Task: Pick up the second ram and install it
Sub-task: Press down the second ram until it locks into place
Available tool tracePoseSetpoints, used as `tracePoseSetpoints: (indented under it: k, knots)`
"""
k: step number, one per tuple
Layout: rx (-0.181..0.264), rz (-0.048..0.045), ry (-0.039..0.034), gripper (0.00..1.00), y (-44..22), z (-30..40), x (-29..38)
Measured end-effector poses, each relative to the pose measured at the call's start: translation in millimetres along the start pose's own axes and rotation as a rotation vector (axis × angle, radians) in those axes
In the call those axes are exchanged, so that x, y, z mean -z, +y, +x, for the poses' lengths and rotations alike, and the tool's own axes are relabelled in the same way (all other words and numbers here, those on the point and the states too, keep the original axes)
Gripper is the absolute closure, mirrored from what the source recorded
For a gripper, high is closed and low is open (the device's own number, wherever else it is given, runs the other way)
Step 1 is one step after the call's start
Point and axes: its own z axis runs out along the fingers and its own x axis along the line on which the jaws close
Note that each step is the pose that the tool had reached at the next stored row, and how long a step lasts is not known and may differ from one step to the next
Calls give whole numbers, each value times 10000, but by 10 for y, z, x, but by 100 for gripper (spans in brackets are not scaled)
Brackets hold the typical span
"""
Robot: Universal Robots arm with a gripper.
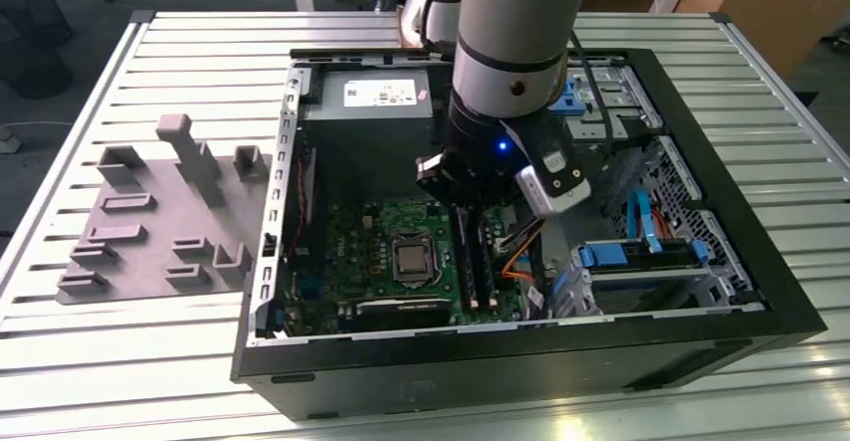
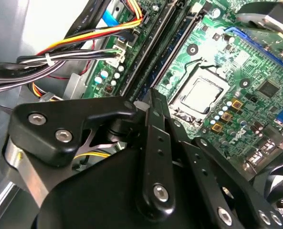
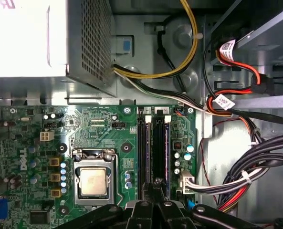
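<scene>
My gripper (image 1: 464,214) hangs inside the open computer case (image 1: 743,292), low over the memory slots (image 3: 155,148) to one side of the processor socket (image 3: 94,181). Its black fingertips (image 2: 151,95) are pressed together, so it is shut, with nothing between them. A long dark blue-green ram stick (image 2: 172,50) stands in a slot and runs up to the fingertips. In the first wrist view that ram (image 3: 166,152) lies just beside the gripper (image 3: 156,185). I cannot tell whether the tips touch its top edge. Another stick (image 3: 142,152) sits in a slot farther from the socket.
A grey power supply (image 1: 378,98) fills the case's far end. Bundled cables (image 3: 236,176) and a blue drive cage (image 1: 638,257) crowd the exterior view's right side. A grey holder plate with blocks (image 1: 146,212) lies on the slatted table at the exterior view's left.
</scene>
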Motion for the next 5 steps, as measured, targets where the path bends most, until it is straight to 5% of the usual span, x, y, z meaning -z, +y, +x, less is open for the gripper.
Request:
tracePoseSetpoints:
  k: [5]
  knots:
    - [-1, 0, 0, 89, 0, 0, 11]
